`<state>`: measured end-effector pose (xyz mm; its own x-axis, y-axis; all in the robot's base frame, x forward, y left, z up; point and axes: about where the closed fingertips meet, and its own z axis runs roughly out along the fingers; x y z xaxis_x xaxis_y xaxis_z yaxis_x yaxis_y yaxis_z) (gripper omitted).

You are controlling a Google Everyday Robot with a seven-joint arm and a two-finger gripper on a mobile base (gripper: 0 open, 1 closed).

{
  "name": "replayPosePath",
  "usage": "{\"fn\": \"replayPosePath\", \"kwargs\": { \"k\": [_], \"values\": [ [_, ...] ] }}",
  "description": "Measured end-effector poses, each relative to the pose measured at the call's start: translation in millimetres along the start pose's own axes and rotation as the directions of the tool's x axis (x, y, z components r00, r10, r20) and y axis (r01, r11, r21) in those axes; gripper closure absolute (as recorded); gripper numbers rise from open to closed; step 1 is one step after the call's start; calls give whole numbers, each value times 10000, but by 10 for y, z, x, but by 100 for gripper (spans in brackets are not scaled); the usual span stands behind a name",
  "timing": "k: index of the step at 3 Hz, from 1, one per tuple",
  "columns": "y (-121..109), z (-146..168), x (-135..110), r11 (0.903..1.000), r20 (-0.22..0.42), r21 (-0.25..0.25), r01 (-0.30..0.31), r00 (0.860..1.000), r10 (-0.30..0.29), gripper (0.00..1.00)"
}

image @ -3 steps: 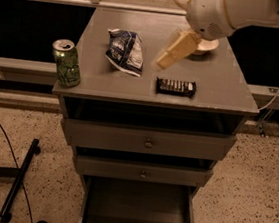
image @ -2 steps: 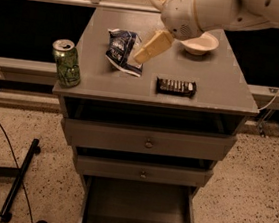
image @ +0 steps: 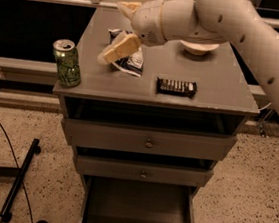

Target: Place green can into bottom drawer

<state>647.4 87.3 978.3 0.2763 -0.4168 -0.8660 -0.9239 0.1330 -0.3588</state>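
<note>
The green can (image: 67, 63) stands upright on the front left corner of the grey cabinet top (image: 217, 87). The bottom drawer (image: 137, 219) is pulled out and its flat grey floor is bare. My gripper (image: 111, 32) hangs over the left middle of the cabinet top, to the right of the can and a little behind it, not touching it. It is open and empty. One cream finger (image: 118, 49) points down-left in front of the snack bag, and the other (image: 128, 6) is higher and further back.
A blue-and-white snack bag (image: 131, 62) lies partly behind the gripper. A dark chocolate bar (image: 176, 87) lies front centre, and a white bowl (image: 199, 48) sits behind under my arm. Two shallower drawers (image: 148, 140) are shut. A black stand (image: 18, 182) is on the floor left.
My arm has swung left across the cabinet top, so the gripper went from near the bowl to over the snack bag, closer to the can. Nothing else moved.
</note>
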Motion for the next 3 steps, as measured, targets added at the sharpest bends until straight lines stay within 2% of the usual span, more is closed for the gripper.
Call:
{"fn": "replayPosePath", "kwargs": {
  "k": [1,2,3],
  "values": [
    [110,350,-138,9982,891,-512,-319,9954,363,0],
    [306,652,-277,9934,1378,-1073,-407,9889,554,0],
    [385,915,-232,9917,1273,-1135,-609,9890,753,0]
  ]
}}
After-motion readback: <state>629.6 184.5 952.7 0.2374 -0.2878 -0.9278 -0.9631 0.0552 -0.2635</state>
